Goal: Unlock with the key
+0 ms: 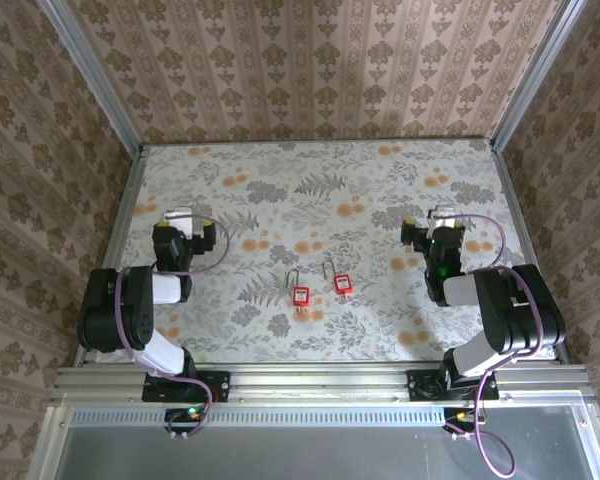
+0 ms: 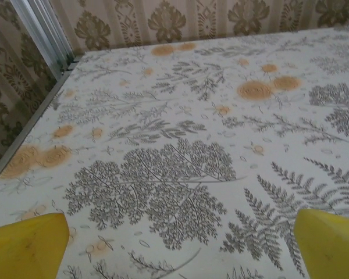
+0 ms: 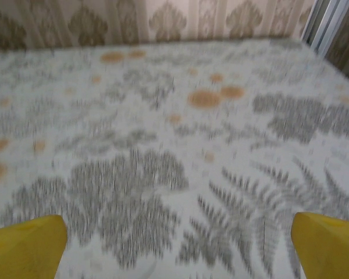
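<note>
Floral-patterned tabletop [image 1: 320,190] between damask-papered walls [image 1: 310,60], aluminium rails [image 1: 92,80] at the corners, under even light.

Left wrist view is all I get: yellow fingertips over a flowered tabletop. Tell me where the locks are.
Observer: Two small padlocks with metal shackles lie side by side near the front middle of the flowered table: the left red padlock and the right red padlock.
Operator: Place the left gripper against them.
Observer: The left gripper sits toward the table's left edge, farther back than both padlocks and apart from them.
Operator: Report the right gripper.
Observer: The right gripper mirrors it near the right edge, open and holding nothing.
</note>
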Available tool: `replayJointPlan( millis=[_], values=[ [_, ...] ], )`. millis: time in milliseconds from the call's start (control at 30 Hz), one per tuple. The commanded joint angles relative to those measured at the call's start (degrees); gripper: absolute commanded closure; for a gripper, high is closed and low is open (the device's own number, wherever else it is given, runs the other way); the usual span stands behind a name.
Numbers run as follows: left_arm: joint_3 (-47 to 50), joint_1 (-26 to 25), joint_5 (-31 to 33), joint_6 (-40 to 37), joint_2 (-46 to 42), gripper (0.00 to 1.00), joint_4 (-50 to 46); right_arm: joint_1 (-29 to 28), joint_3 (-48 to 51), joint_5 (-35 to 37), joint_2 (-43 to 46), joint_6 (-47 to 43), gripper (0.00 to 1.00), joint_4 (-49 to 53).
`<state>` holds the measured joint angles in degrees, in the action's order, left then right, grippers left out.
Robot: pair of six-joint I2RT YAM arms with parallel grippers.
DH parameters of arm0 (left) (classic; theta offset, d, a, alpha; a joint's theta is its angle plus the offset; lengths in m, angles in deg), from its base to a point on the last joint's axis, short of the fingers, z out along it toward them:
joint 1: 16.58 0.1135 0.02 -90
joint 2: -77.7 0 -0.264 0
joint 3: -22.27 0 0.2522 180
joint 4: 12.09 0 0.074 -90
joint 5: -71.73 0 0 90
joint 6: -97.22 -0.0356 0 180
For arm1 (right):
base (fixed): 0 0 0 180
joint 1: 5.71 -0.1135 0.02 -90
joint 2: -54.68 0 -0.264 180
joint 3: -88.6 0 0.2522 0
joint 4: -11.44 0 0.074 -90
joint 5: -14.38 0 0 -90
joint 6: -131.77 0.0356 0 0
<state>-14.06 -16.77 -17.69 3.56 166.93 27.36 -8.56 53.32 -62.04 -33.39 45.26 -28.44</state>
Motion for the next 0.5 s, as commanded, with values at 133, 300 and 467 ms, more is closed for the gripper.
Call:
replayJointPlan(
  millis=[133,300,467],
  values=[
    [-0.09,0.32,-1.77,0.72,-0.26,0.0,-1.35,0.09,-0.37,2.6,0.62,0.93,0.0,2.23],
    [-0.11,0.21,-1.72,0.76,-0.26,0.0,-1.38,0.06,-0.54,2.58,0.53,1.07,0.0,2.48],
    [-0.02,0.3,-1.81,0.76,-0.28,0.0,-1.27,0.07,-0.41,2.5,0.54,1.0,0.0,2.24]
  ],
)
